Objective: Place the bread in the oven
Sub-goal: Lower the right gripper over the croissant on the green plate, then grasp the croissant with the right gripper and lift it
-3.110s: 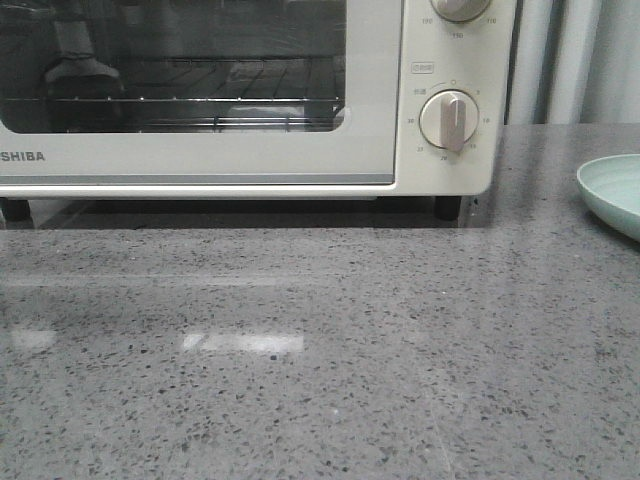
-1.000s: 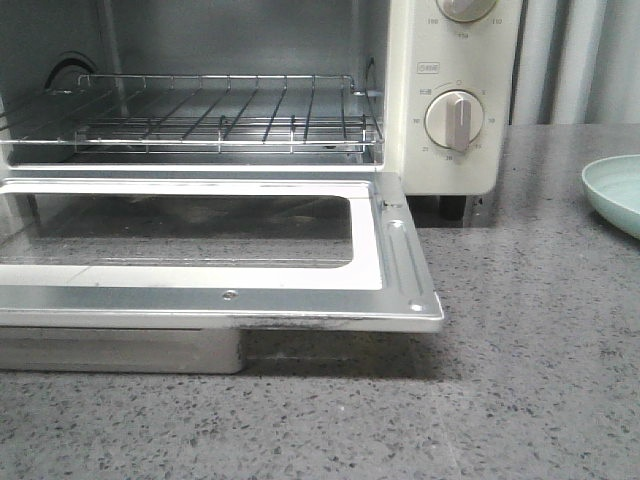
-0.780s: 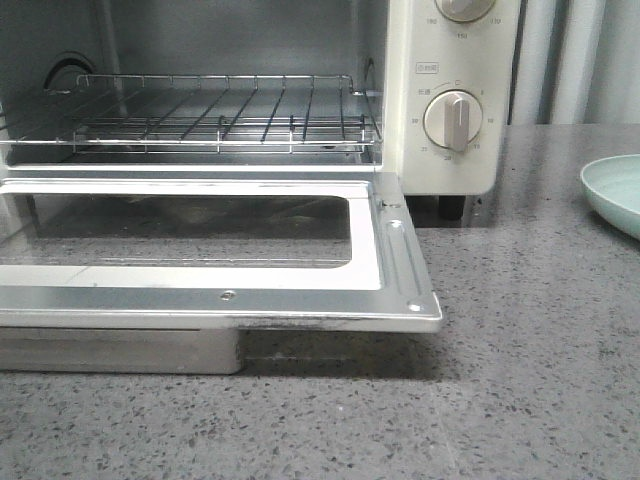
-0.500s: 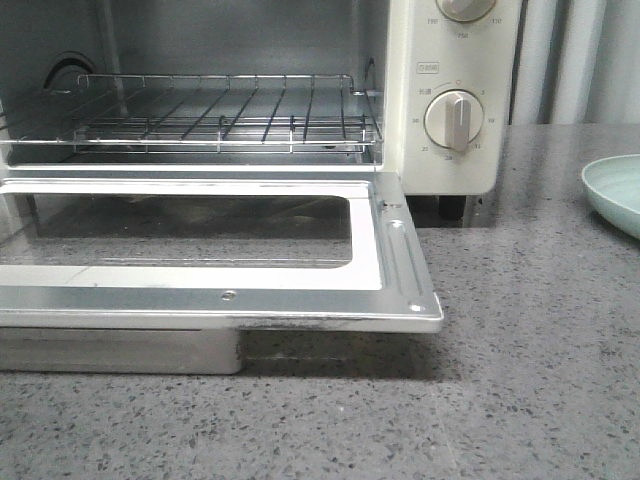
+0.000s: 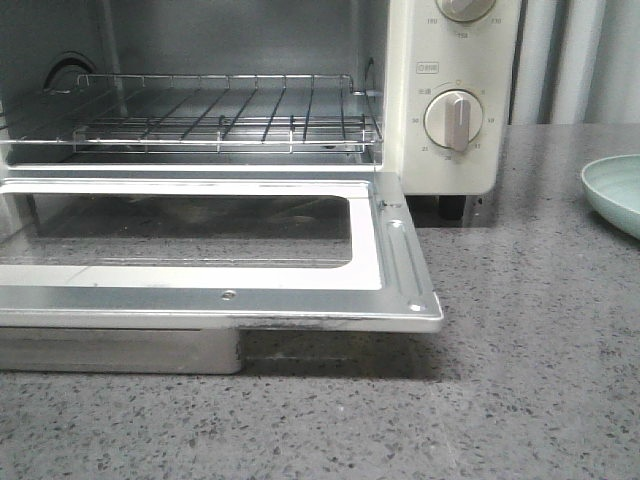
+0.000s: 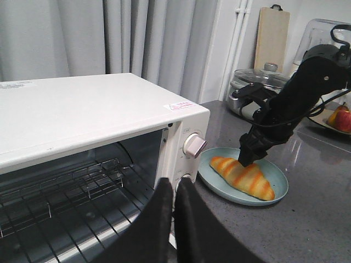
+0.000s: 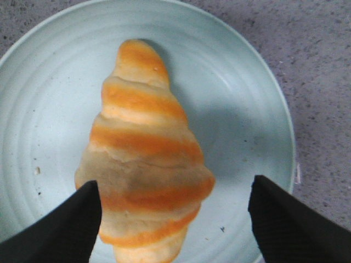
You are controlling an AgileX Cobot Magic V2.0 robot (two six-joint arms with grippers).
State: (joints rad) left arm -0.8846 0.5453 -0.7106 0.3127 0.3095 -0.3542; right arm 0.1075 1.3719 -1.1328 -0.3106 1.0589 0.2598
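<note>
The cream-white oven (image 5: 455, 60) stands open, its glass door (image 5: 200, 300) folded down flat and the wire rack (image 5: 220, 115) bare. It also shows in the left wrist view (image 6: 82, 115). The bread (image 7: 143, 153), an orange-striped croissant, lies on a pale blue plate (image 7: 247, 98); it also shows in the left wrist view (image 6: 244, 176). My right gripper (image 7: 175, 211) is open, its fingers either side of the bread's wide end; in the left wrist view it (image 6: 248, 159) is just above the bread. My left gripper (image 6: 174, 189) is shut and empty, by the oven's front right corner.
The plate's edge (image 5: 612, 192) shows at the right of the grey speckled counter (image 5: 520, 380). Behind it are a lidded pot (image 6: 258, 85), a wooden board (image 6: 271, 38), a dish of fruit (image 6: 340, 118) and grey curtains.
3.1 s ago the oven door was shut; since 1.0 s ago it lies open and flat. Nothing has visibly moved in the front view since then.
</note>
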